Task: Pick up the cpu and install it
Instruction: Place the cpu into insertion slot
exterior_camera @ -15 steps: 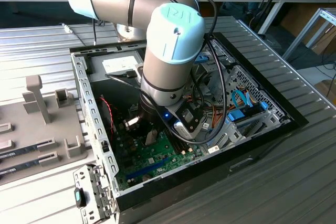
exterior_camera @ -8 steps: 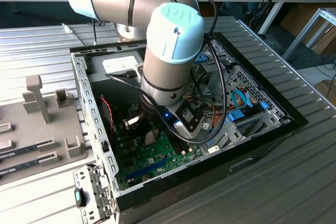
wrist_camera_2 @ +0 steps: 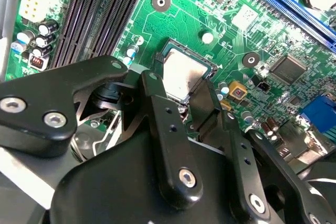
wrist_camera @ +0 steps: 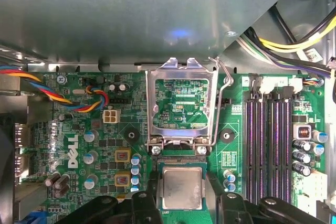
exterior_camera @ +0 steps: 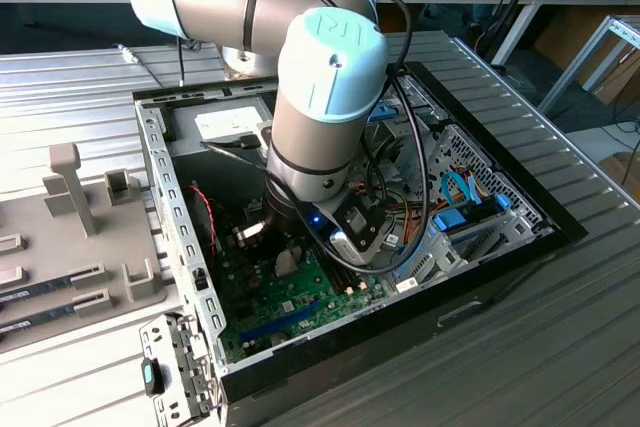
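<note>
The cpu, a flat silver-grey square with a thin green rim, lies level in the black socket on the green motherboard. My gripper straddles it, with a black finger close against each of two opposite sides. In the second wrist view the cpu shows between the same fingers, and the gripper is not yet shut on it. The hinged silver socket frame stands open, folded back beside the socket. In the exterior view the arm reaches down into the open computer case.
Black memory slots run beside the socket. Coloured cables cross the board's other side, and yellow and black cables hang near a corner. A grey power-supply box sits at the case's far end. A grey fixture stands at the exterior view's left.
</note>
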Robot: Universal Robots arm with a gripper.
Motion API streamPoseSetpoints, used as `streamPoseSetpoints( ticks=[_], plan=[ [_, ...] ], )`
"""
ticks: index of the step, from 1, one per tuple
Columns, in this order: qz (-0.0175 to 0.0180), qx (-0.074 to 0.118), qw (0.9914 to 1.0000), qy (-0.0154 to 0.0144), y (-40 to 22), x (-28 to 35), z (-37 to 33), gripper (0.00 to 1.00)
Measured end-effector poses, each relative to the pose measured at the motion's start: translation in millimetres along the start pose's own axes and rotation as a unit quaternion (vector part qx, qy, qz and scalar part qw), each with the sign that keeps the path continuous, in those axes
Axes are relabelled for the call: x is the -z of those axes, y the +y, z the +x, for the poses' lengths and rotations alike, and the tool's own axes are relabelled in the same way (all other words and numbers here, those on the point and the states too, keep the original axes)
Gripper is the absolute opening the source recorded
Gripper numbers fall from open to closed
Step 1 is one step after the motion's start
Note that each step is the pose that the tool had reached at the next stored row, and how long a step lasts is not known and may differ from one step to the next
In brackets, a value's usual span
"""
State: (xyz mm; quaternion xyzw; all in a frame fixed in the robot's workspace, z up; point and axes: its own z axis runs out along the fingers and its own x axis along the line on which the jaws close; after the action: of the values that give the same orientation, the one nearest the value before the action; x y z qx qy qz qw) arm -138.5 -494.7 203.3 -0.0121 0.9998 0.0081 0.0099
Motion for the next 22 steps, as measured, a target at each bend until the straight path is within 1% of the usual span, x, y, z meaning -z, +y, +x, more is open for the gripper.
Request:
streamPoseSetpoints(
  ticks=[4, 5, 6, 16, 22],
  plan=[
    [0.0000, 0.000, 1.00000, 0.0000, 0.0, 0.0, 0.0, 0.47],
    [0.0001, 0.000, 1.00000, 0.0000, 0.0, 0.0, 0.0, 0.40],
    [0.0000, 0.000, 1.00000, 0.0000, 0.0, 0.0, -0.1, 0.39],
    [0.0000, 0.000, 1.00000, 0.0000, 0.0, -0.1, -0.1, 0.39],
    [-0.0030, 0.000, 1.00000, -0.0002, 0.0, 2.3, 0.0, 0.39]
  ],
)
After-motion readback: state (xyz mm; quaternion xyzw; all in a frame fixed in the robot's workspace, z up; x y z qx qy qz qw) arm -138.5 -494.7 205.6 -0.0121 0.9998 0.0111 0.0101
